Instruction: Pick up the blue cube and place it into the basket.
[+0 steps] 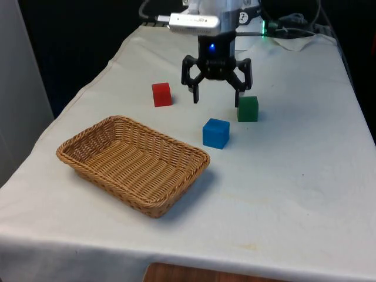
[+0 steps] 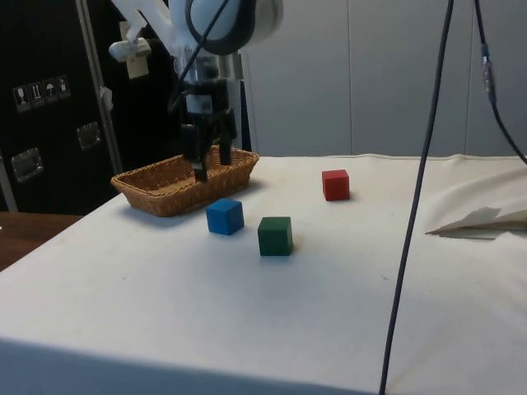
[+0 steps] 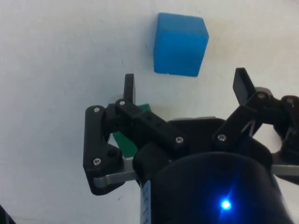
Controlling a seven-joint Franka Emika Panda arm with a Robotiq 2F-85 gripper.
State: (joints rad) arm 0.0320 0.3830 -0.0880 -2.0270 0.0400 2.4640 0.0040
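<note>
Nothing grasped yet: hand [image 1: 217,97] spread wide, empty, above the counter [image 1: 282,176]. Blue cube [image 1: 215,133] just ahead, untouched; pickup and basket [image 1: 133,164] drop both remaining.

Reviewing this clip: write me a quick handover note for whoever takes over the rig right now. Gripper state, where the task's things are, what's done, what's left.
Gripper: open, empty, raised above the cloth between the red cube and the green cube.
Blue cube: on the table, untouched, between the gripper and the camera in the front view, beside the basket's corner.
Basket: empty, at the front view's left.
Done: nothing yet; the cube has not been gripped.
Left: move over the blue cube, descend, close on it, lift, carry it to the basket and release.
</note>
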